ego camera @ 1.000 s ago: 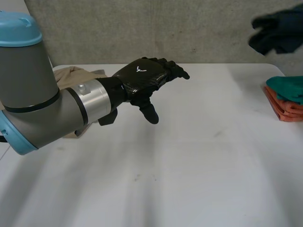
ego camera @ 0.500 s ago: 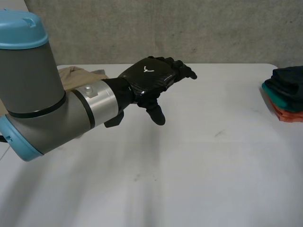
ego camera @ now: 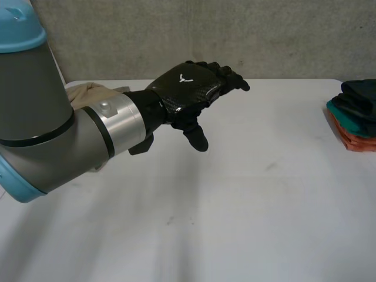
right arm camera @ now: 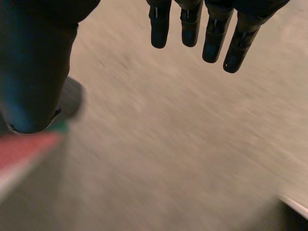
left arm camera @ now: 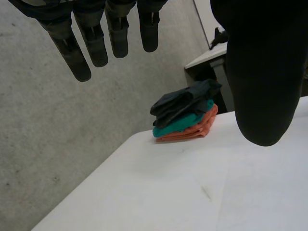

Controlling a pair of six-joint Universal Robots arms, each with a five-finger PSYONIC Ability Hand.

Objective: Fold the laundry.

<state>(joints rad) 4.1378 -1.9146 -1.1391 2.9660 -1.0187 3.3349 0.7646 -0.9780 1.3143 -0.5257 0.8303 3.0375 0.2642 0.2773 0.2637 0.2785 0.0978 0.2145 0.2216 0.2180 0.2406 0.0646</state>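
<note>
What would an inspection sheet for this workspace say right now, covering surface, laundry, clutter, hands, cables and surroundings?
Surface: white table, a few faint marks on it.
Job's things: folded stack at the table's right edge, dark on top, teal in the middle, orange at the bottom; beige cloth, rumpled, at the far left behind the left arm.
Clutter: nothing seen.
Hands: left hand open, raised over the table's far middle, holding nothing; right hand open, fingers straight, holding nothing.
Cables: nothing seen.
Surroundings: grey concrete wall behind the table.
</note>
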